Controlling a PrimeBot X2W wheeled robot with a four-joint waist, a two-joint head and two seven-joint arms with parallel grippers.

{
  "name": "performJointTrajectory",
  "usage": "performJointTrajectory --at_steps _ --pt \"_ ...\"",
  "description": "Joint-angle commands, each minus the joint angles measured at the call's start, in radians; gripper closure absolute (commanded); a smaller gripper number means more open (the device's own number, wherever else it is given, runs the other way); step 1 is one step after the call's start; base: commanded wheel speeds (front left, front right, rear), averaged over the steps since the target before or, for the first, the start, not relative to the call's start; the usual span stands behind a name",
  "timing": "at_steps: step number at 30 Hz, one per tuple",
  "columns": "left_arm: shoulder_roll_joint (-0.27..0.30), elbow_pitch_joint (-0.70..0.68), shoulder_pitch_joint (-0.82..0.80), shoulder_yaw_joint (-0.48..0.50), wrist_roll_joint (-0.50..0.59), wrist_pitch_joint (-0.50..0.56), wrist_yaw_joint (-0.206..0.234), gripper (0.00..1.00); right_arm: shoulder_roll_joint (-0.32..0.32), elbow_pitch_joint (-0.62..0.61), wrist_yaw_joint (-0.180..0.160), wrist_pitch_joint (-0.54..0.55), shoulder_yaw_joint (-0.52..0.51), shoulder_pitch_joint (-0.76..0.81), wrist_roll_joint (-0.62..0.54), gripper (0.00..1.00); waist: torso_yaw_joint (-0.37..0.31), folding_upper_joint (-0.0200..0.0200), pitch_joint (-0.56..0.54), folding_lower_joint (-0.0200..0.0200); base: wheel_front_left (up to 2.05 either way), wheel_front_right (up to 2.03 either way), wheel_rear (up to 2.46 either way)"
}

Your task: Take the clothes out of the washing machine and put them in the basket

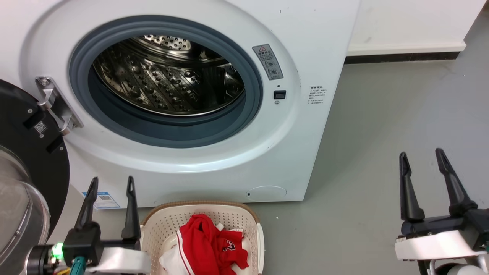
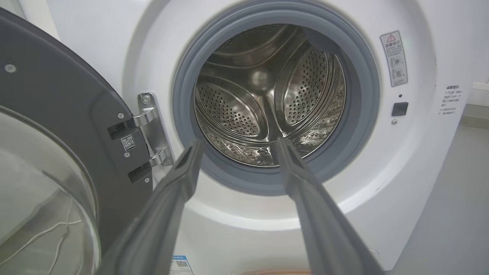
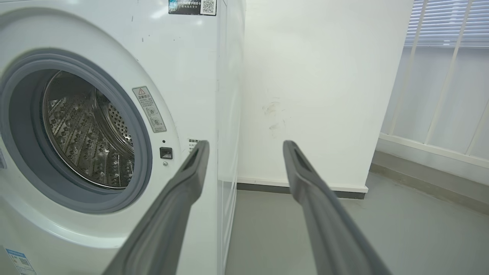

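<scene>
At the lower left of your head view, the left gripper (image 1: pixel 112 178) has its two dark fingers spread apart. They point up at the front of the washing machine (image 1: pixel 298 126) and hold nothing. At the lower right, the right gripper (image 1: pixel 420 152) is spread the same way and holds nothing. It hangs over the grey floor (image 1: pixel 382 114), well to the right of the machine.

Just to the right of your left gripper, the basket (image 1: pixel 162 225) sits on the floor at the foot of the machine, below the round opening. The clothes (image 1: pixel 208 244) lie inside it in a red heap with white parts, and white lettering shows on one fold.

Above, the door (image 1: pixel 26 152) stands swung open to the left on its hinge (image 1: pixel 57 105). Inside the grey seal (image 1: pixel 254 88) you see the perforated steel of the drum (image 1: pixel 168 76).
</scene>
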Motion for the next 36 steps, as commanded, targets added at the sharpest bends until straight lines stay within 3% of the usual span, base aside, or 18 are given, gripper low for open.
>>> performJointTrajectory --at_steps 1,17,36 --pt "-0.016 -0.012 0.022 0.012 -0.003 -0.002 0.008 0.0 0.001 0.005 -0.001 -0.002 0.004 0.017 0.003 0.0 -0.004 0.0 -0.011 0.0002 0.0 0.0 0.0" --pt "-0.069 -0.035 0.078 0.034 0.01 -0.002 -0.009 0.0 0.001 0.011 -0.001 -0.002 0.004 0.042 0.013 0.0 -0.015 0.0 -0.036 0.0002 0.0 0.0 0.0" --pt "-0.081 -0.051 0.083 0.045 0.022 -0.002 -0.024 0.0 0.001 0.014 -0.001 -0.002 0.004 0.035 0.032 0.0 -0.016 0.0 -0.037 0.0002 0.0 0.0 0.0"
